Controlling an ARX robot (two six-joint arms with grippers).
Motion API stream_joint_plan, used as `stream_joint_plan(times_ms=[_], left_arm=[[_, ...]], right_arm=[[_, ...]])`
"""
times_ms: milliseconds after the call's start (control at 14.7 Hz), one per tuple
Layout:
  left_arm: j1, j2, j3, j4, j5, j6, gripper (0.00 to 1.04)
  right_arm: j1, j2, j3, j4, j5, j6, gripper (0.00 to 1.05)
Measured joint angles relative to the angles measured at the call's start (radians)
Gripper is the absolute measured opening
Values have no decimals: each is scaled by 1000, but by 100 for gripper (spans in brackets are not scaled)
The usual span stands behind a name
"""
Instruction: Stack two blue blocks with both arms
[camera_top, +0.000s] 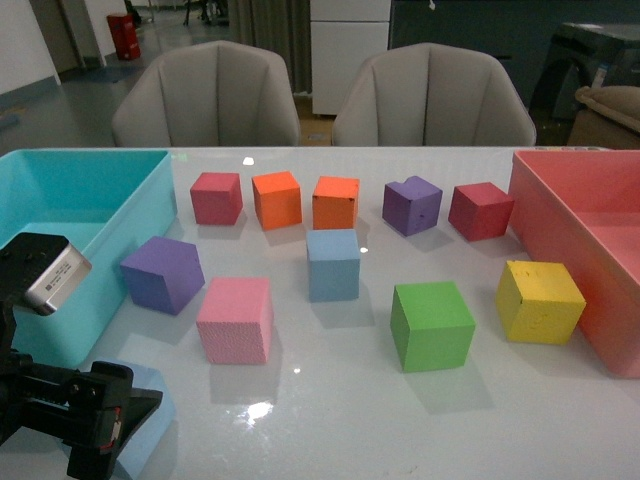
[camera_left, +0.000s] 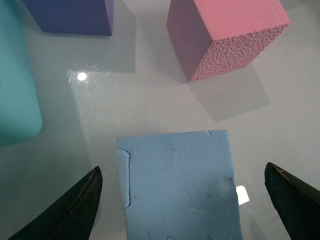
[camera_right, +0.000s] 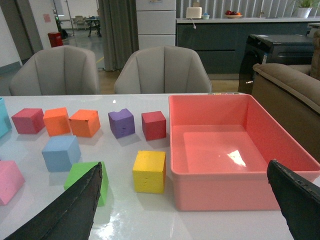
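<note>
A white glossy table (camera_top: 330, 420) holds a scatter of coloured foam cubes between a turquoise bin (camera_top: 152, 205) at the robot's left and a salmon-pink bin (camera_top: 552, 215) at its right. The left arm (camera_top: 60, 405), black and bulky, reaches in at the near left corner. In its wrist view the left gripper (camera_left: 182, 170) is spread wide, one black finger (camera_left: 82, 200) on either side of the near blue block (camera_left: 177, 187), with a clear gap on both sides and no contact. In the front view this pale blue cube (camera_top: 150, 395) sits on the table just beside the turquoise bin, partly hidden by the arm. The far blue block (camera_top: 333, 264) stands alone near the middle of the table, behind the pink cube (camera_top: 235, 318) and in front of two orange cubes (camera_top: 335, 202). A purple cube (camera_top: 162, 273) lies next to the turquoise bin; a green cube (camera_top: 431, 325) and a yellow cube (camera_top: 540, 300) sit toward the right. The right gripper (camera_right: 185, 167) is also spread apart and holds nothing, hanging above the table with the salmon-pink bin before it. Two grey chairs (camera_top: 205, 95) stand behind the table.
</note>
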Motion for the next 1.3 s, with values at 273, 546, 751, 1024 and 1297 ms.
stream_joint_plan(times_ms=[273, 546, 751, 1024, 1297], left_arm=[[-19, 111, 0, 51, -43, 11, 98], [-38, 153, 10, 75, -79, 11, 90], [-76, 104, 12, 23, -98, 11, 56], [-336, 34, 496, -353, -150, 19, 43], [-373, 164, 687, -438, -149, 59, 42]], right_arm=[[0, 0, 0, 0, 0, 0, 98], [0, 0, 0, 0, 0, 0, 98], [0, 0, 0, 0, 0, 0, 98], [0, 0, 0, 0, 0, 0, 98], [0, 0, 0, 0, 0, 0, 98]])
